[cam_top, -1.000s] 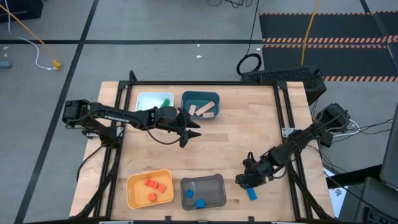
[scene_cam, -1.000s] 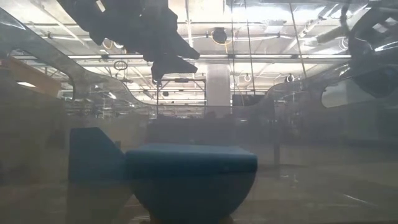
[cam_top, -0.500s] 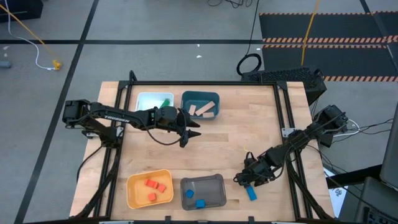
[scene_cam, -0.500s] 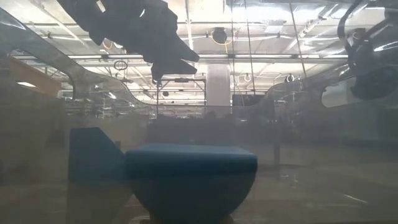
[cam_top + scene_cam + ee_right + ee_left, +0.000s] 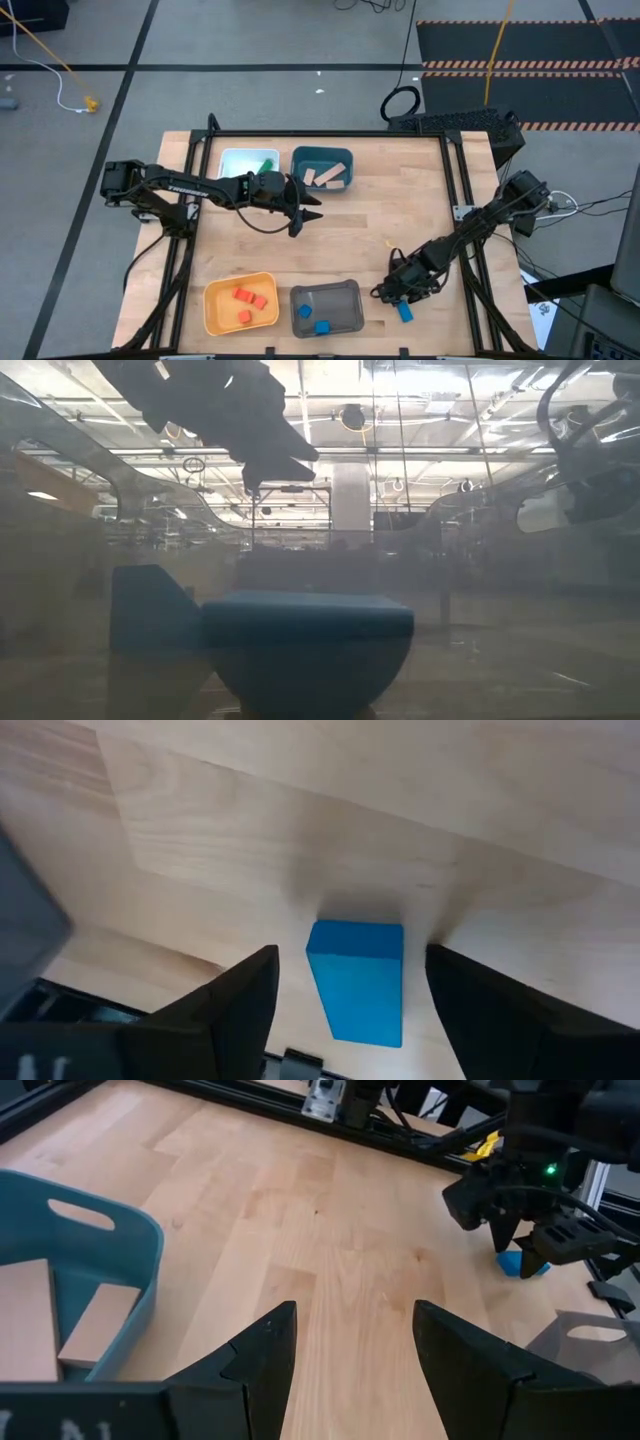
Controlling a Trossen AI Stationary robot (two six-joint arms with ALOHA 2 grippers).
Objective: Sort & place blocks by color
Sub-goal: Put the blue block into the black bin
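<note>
One blue block (image 5: 358, 980) lies flat on the wood near the table's near right corner (image 5: 404, 311). My right gripper (image 5: 350, 955) is open, slanting down over it, one finger on either side of the block's far end and touching nothing. My left gripper (image 5: 305, 215) hangs open above bare table just near of the teal bin (image 5: 322, 170), which holds tan blocks (image 5: 325, 177). A green block (image 5: 267, 165) lies in the white bin (image 5: 240, 165), red blocks (image 5: 244, 296) in the yellow bin (image 5: 215, 315), and blue blocks (image 5: 322, 327) in the grey bin (image 5: 345, 295).
The black frame rail (image 5: 470, 290) runs along the table's right side close behind my right arm. The grey bin stands just left of the blue block. Bare wood (image 5: 380, 220) spreads across the table's middle between the two arms.
My right gripper has sunk toward the blue block and shifted a little toward the table's near left. The block has stayed where it lay.
</note>
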